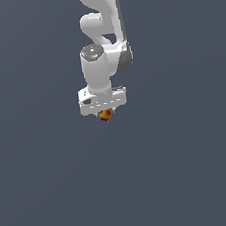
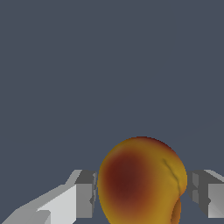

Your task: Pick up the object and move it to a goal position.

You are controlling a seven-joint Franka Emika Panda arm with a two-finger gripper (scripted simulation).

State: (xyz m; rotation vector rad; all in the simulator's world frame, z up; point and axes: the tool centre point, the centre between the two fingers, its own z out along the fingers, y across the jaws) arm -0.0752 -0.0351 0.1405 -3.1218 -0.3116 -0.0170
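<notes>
The object, a tiny round ball (image 1: 105, 115) mottled orange, red and yellow, sits right under the white hand of my arm in the exterior view. In the wrist view the ball (image 2: 140, 181) fills the space between my two grey fingertips (image 2: 85, 194), which press against it on both sides. My gripper (image 1: 105, 114) is shut on the ball; its fingers are mostly hidden behind the hand and ball in the exterior view. No goal marker shows in either view.
A plain dark grey-blue surface (image 1: 184, 176) fills both views. The white arm (image 1: 101, 30) rises behind the hand toward the top of the exterior view.
</notes>
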